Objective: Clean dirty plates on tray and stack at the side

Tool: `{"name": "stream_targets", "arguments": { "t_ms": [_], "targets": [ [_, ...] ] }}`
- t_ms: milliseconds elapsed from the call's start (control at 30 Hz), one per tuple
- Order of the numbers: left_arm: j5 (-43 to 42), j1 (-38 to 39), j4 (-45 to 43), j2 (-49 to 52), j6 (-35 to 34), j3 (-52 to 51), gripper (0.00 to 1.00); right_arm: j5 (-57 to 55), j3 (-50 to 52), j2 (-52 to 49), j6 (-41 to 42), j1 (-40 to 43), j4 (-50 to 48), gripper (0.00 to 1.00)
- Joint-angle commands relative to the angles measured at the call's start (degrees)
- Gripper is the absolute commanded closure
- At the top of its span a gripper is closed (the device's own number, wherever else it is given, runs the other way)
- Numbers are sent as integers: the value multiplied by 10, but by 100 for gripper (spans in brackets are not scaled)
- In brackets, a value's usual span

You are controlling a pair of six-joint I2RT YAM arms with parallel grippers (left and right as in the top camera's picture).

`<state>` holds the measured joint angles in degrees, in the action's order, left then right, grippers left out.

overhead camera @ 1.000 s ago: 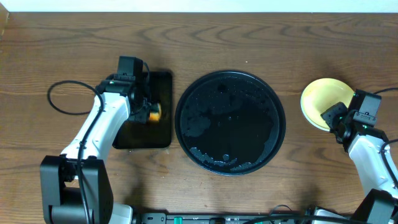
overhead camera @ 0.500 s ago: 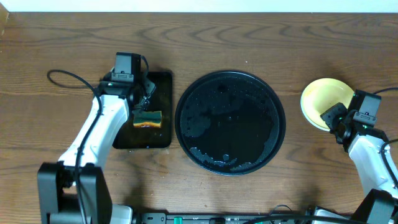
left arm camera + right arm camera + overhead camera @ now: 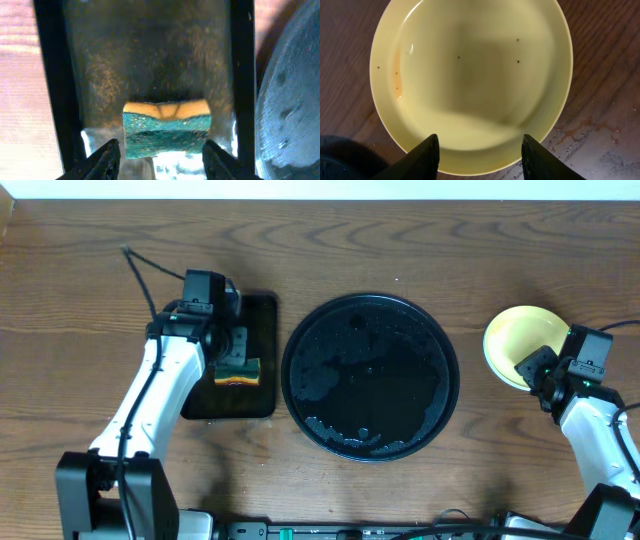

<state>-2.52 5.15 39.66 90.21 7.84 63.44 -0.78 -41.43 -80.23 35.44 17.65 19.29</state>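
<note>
The pale yellow plate (image 3: 520, 340) lies on the bare wood at the far right, off the round black tray (image 3: 370, 375). In the right wrist view the plate (image 3: 470, 75) has a few dark specks and a faint orange smear near its left rim. My right gripper (image 3: 477, 155) is open over the plate's near rim and holds nothing; it also shows in the overhead view (image 3: 536, 368). My left gripper (image 3: 162, 162) is open and empty just behind a yellow-green sponge (image 3: 166, 127). The round tray is wet and holds no plates. No mint-blue plate shows.
The sponge (image 3: 238, 370) lies on a small rectangular black tray (image 3: 262, 395) left of the round tray, under my left gripper (image 3: 228, 348). The round tray's rim (image 3: 292, 100) is close on the right. A black cable (image 3: 140, 265) arcs at the back left.
My left gripper let go of the sponge, which now lies on the rectangular tray, and drew back a little. The left arm's cable swung towards the back. The right arm has not moved.
</note>
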Motion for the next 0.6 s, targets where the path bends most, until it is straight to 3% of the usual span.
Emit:
{"name": "stream_targets", "arguments": {
  "t_ms": [0, 233, 567],
  "targets": [
    [11, -1, 9, 14, 165, -10, 45, 2, 2, 4, -9, -5, 2, 49],
    [11, -1, 28, 22, 322, -14, 43, 2, 2, 4, -9, -5, 3, 49],
    [-14, -1, 57, 29, 402, -14, 38, 2, 2, 4, -9, -5, 17, 49]
  ]
}}
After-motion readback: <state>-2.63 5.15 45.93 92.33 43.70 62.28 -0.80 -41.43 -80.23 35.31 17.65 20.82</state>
